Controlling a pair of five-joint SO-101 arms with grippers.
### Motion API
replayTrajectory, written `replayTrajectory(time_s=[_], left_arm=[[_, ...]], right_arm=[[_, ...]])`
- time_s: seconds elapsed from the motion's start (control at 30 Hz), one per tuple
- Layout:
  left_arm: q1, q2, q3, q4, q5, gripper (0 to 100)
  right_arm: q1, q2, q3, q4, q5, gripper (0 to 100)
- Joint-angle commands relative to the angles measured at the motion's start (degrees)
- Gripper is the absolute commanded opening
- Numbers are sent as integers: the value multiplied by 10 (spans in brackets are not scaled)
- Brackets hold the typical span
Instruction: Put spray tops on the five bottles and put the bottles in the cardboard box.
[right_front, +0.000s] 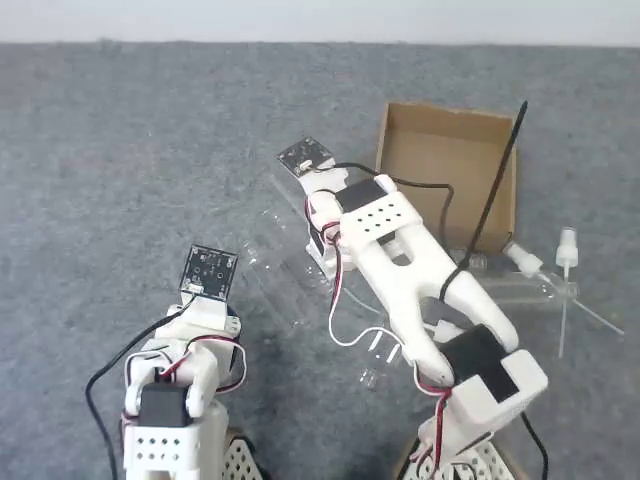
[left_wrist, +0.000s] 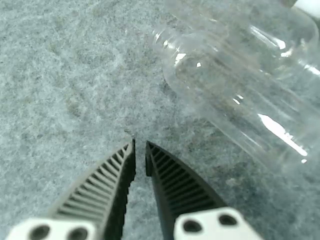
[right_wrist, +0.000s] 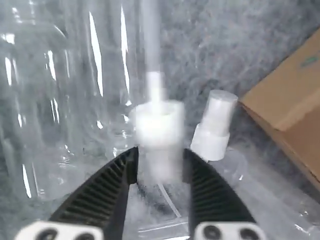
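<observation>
The left gripper (left_wrist: 140, 145) hangs low over the grey worktop (left_wrist: 60, 75). Its jaws are nearly closed, with only a thin slit between the tips, and they hold nothing. A clear bottle (left_wrist: 240, 85) lies on its side near those tips without touching them.

The right gripper (right_wrist: 160, 150) has its jaws partly open around a white spray top (right_wrist: 159, 125). Its thin dip tube points away from the jaws. The jaws do not seem to press on it from both sides, though the blur there makes this hard to confirm. Just beside it is a second spray top (right_wrist: 212, 127), with the corner of the cardboard box (right_wrist: 290, 115) close behind. Clear bottles (right_wrist: 60, 100) lie on the other side of the first top.

In the high view the cardboard box (right_front: 440, 165) sits open toward the back of the worktop, right of centre, with no bottles inside. At least 2 clear bottles lie on their sides between the 2 arms, one of them a long bottle (right_front: 290, 285) just beside the left arm's wrist. Another clear bottle (right_front: 515, 288) lies near the front of the box, with white spray parts beside it.
</observation>
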Motion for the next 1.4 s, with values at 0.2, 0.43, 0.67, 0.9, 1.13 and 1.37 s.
replayTrajectory(time_s=[0.2,0.43,0.67,0.9,1.13,1.37], left_arm=[[1,-11,-3,3,-2,25],[1,-11,-3,3,-2,25],[1,-11,-3,3,-2,25],[1,-11,-3,3,-2,25],[1,-11,-3,3,-2,25],[1,-11,-3,3,-2,25]], right_arm=[[-3,-17,-7,-12,-6,173],[29,-108,-53,100,-4,115],[171,-222,-54,167,42,44],[402,-272,-51,202,127,113],[571,-272,-11,124,241,117],[620,-173,-18,29,262,117]])
